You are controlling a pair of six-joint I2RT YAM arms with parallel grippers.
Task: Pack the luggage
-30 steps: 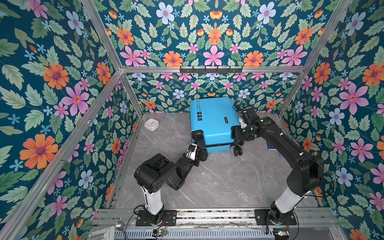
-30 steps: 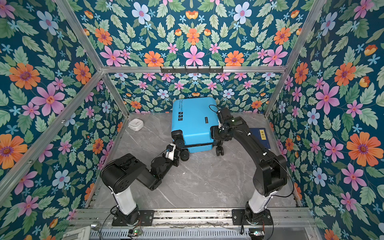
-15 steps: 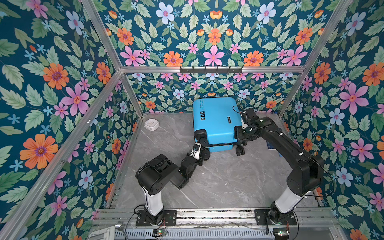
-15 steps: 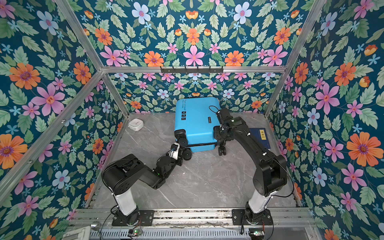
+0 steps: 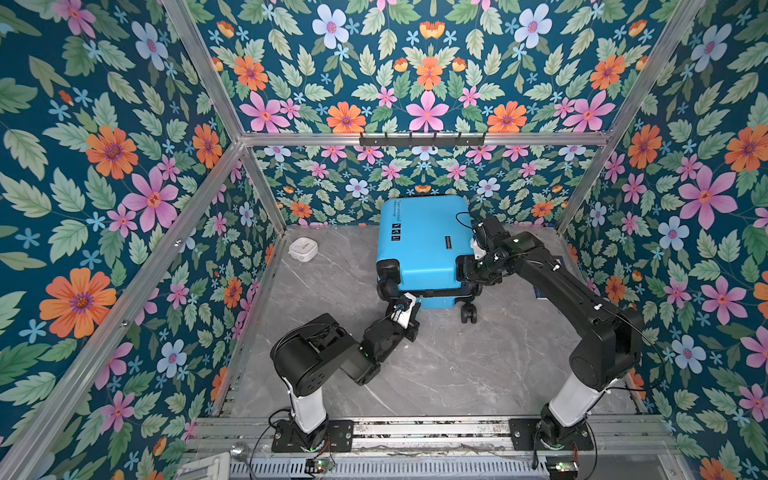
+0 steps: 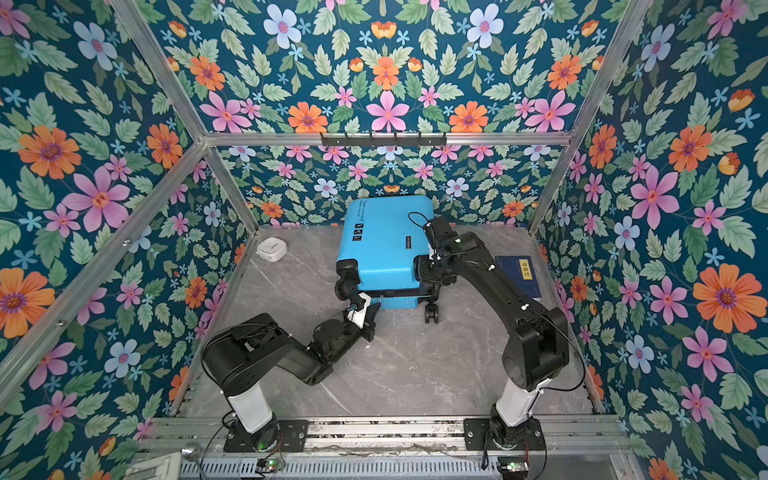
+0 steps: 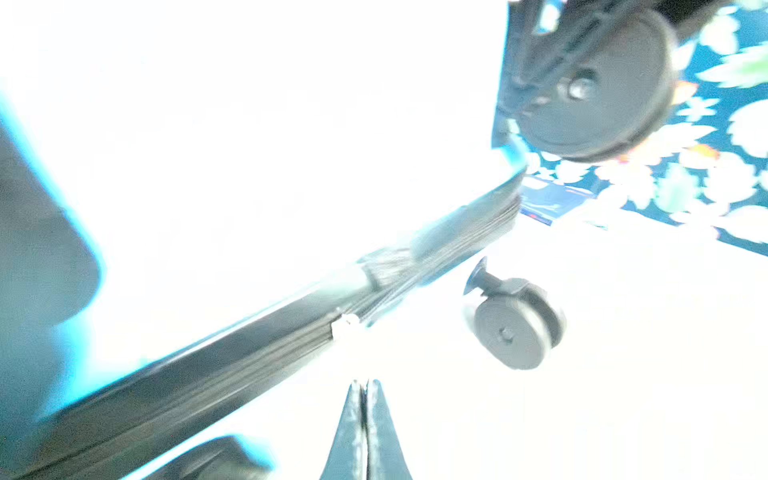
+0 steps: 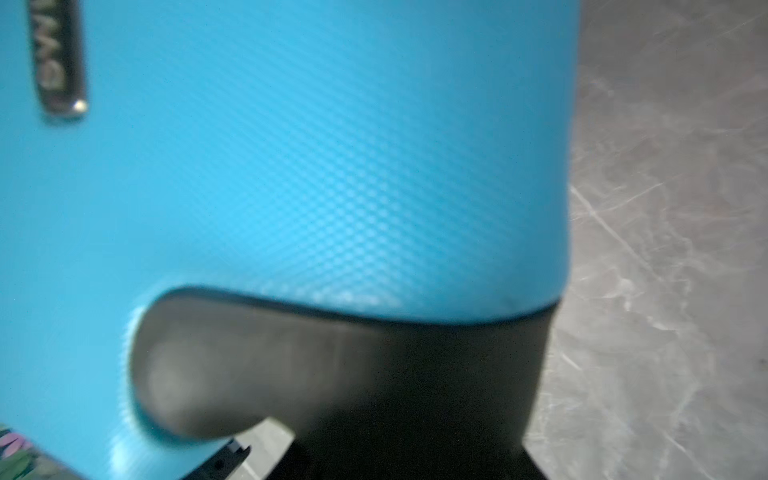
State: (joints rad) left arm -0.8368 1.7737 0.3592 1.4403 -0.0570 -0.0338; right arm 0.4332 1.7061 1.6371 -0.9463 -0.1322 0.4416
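Lying flat toward the back of the table, item 1: the luggage (image 5: 424, 245), sky-blue hard shell, lid down, black zip seam facing the arms, casters jutting from its near edge.

Item 2: left gripper (image 7: 365, 386), clenched on nothing, tips just short of that seam.

Item 3: right gripper (image 5: 471, 268), set at the luggage's near corner by the black wheel housing. Whether it clasps anything I cannot tell (shell fills its wrist view).

Risks, as I judge them: the pinched tips could skid off the seam. A push could slide the shell over the slick top toward the wall behind it. A slipping corner hold could let the case swivel.

Item 4: dark-blue book (image 6: 519, 274), beside the luggage past the right arm, unpacked.

Item 5: white puck (image 5: 303, 249), well apart on the luggage's opposite side.

Surface: grey marble-look table (image 5: 457, 374).

Room: floral walls (image 5: 104, 166), aluminium framing, black hook rail (image 5: 422, 139) above the luggage.
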